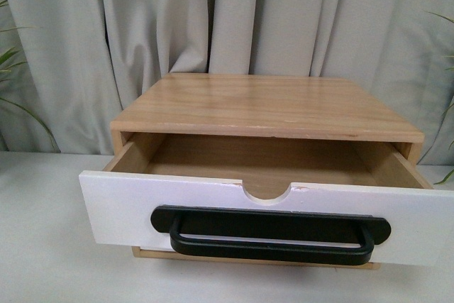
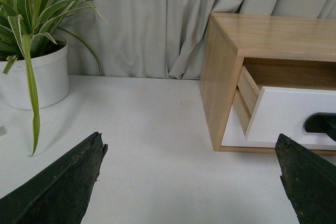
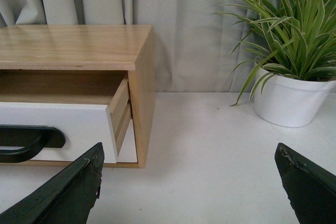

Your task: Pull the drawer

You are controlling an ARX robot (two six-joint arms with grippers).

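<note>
The drawer [image 1: 113, 207] stands pulled well out of its wooden cabinet [image 1: 262, 108], its white front carrying a long black bar handle [image 1: 269, 235] under a half-round notch [image 1: 267, 191]. Its inside looks bare wood. Neither arm shows in the front view. My left gripper [image 2: 191, 182] is open over the white table to the left of the cabinet, clear of the drawer [image 2: 289, 119]. My right gripper [image 3: 189, 182] is open over the table to the right of the cabinet, with the drawer [image 3: 58, 129] and its handle [image 3: 26, 141] off to one side.
A potted plant in a white pot [image 2: 39, 77] stands left of the cabinet, another white-potted plant [image 3: 291, 100] stands to its right. Grey curtains [image 1: 227, 19] hang close behind. The white table [image 1: 42, 246] runs around the cabinet.
</note>
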